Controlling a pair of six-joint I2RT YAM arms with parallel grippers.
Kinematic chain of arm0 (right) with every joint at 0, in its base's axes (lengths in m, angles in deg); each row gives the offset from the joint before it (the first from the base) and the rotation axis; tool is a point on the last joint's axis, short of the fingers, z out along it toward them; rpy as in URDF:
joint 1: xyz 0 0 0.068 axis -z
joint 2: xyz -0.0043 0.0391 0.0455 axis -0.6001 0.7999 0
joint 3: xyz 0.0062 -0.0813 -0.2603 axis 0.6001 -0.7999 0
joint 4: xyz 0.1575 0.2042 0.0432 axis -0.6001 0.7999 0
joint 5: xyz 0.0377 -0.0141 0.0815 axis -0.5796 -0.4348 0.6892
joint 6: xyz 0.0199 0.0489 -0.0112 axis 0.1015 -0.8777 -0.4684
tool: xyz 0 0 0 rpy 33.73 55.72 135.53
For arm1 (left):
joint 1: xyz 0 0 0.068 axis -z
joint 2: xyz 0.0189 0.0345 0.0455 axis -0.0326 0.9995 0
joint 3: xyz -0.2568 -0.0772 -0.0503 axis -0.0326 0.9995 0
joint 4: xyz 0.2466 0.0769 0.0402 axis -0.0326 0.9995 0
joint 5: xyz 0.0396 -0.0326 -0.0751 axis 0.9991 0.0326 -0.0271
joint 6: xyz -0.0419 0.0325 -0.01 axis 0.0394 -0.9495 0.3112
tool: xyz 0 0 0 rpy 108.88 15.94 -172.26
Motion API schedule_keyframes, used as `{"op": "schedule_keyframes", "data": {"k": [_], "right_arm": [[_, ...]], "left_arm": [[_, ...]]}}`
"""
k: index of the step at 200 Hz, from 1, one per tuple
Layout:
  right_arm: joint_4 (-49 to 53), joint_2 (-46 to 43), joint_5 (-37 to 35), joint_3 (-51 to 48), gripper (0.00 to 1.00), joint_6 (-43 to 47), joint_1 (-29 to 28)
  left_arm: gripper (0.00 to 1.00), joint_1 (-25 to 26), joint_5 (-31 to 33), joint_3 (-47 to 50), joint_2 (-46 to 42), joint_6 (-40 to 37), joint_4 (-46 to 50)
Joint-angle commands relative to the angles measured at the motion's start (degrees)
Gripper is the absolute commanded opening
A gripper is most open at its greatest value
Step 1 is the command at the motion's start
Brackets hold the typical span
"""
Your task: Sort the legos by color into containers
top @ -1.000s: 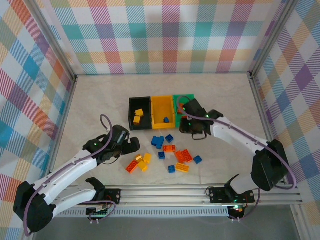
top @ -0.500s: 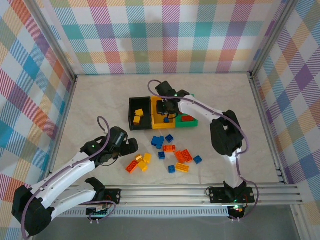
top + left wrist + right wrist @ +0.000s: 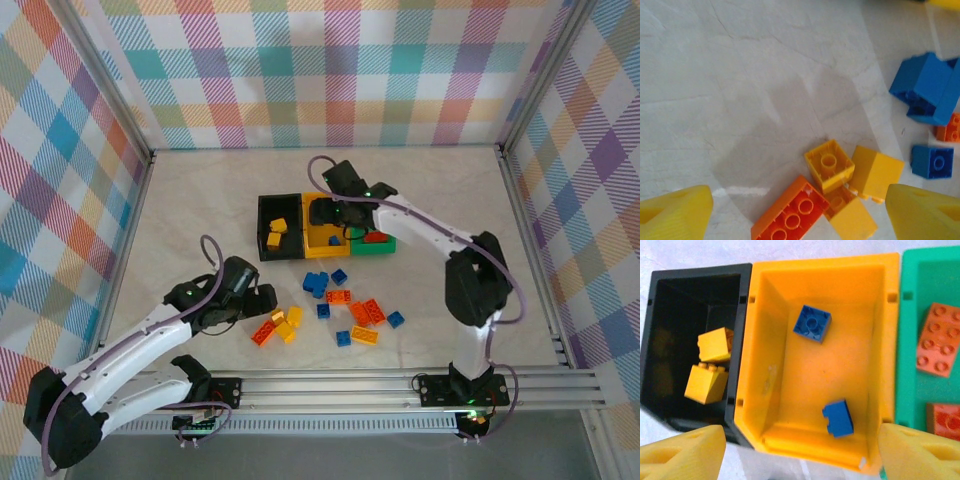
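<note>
My right gripper (image 3: 800,450) hangs over the yellow-orange bin (image 3: 765,340) with its blue legos (image 3: 812,323), jaws wide, empty. My left gripper (image 3: 800,215), likewise open and empty, hovers above yellow legos (image 3: 829,165) on the counter (image 3: 715,75); next I'd pinch one.

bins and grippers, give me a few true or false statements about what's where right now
1. The black bin holds two yellow bricks. True.
2. The green bin holds orange-red bricks. True.
3. The yellow-orange bin holds orange-red bricks. False: it holds two blue bricks.
4. The left gripper grips a yellow brick. False: it is open above loose bricks on the table.
5. The right gripper is open above the yellow-orange bin. True.
</note>
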Motion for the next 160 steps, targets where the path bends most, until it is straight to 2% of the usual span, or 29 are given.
{"op": "schedule_keyframes", "data": {"k": [1, 25, 59, 84, 138, 160], "right_arm": [[-3.19, -3.98, 1.43, -5.52, 0.80, -2.20, -0.42], [-4.20, -7.26, 0.87, -10.48, 0.81, -2.89, -0.37], [-5.32, -10.68, 0.15, -15.02, 0.81, -3.96, -0.41], [-6.49, -12.30, -0.54, -17.22, 0.81, -4.88, -0.42], [-5.85, -12.77, -2.08, -17.43, 0.82, -5.15, -0.28], [-5.98, -13.13, -2.34, -17.53, 0.82, -5.33, -0.33]], "left_arm": [[0.85, 4.72, -0.60, 1.33, 2.36, 1.40, 1.51], [0.83, 9.99, 2.44, 1.30, 5.33, 3.63, 3.32], [0.83, 13.67, 6.12, 1.57, 5.23, 7.28, 9.00], [0.82, 14.50, 5.10, 3.09, 4.86, 8.18, 10.48], [0.82, 14.56, 0.75, 5.46, 8.93, 7.51, 6.08], [0.87, 14.55, 1.65, 4.16, 12.18, 5.46, 4.19]]}}
